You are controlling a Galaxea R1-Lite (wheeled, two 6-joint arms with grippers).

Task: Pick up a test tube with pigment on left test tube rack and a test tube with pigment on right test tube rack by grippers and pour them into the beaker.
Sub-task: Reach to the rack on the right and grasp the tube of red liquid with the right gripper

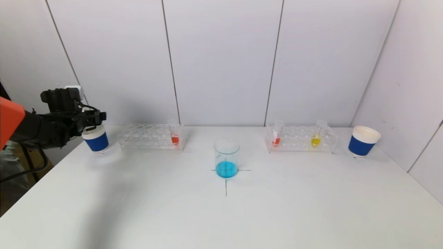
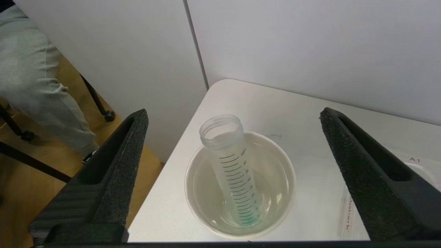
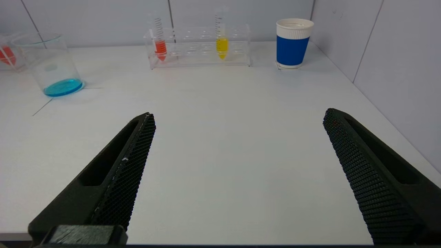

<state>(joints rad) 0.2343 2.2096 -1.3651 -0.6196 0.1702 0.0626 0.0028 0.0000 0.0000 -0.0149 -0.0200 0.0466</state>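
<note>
My left gripper [image 1: 98, 119] hangs open and empty above the left blue paper cup [image 1: 96, 140]. In the left wrist view the gripper [image 2: 234, 111] has its jaws wide apart over the cup [image 2: 282, 193], which holds an emptied graduated tube [image 2: 231, 168] with a blue trace at its tip. The left rack [image 1: 145, 138] holds a red-pigment tube [image 1: 175, 136]. The beaker [image 1: 226, 157] holds blue liquid. The right rack [image 1: 301, 141] holds a red tube [image 1: 276, 136] and a yellow tube [image 1: 316, 136]. My right gripper [image 3: 238, 113] is open and empty, well above the table, out of the head view.
A second blue paper cup [image 1: 363, 141] stands at the far right of the table. White wall panels close in behind and to the right. The table's left edge lies just beside the left cup. A black cross marks the beaker's spot.
</note>
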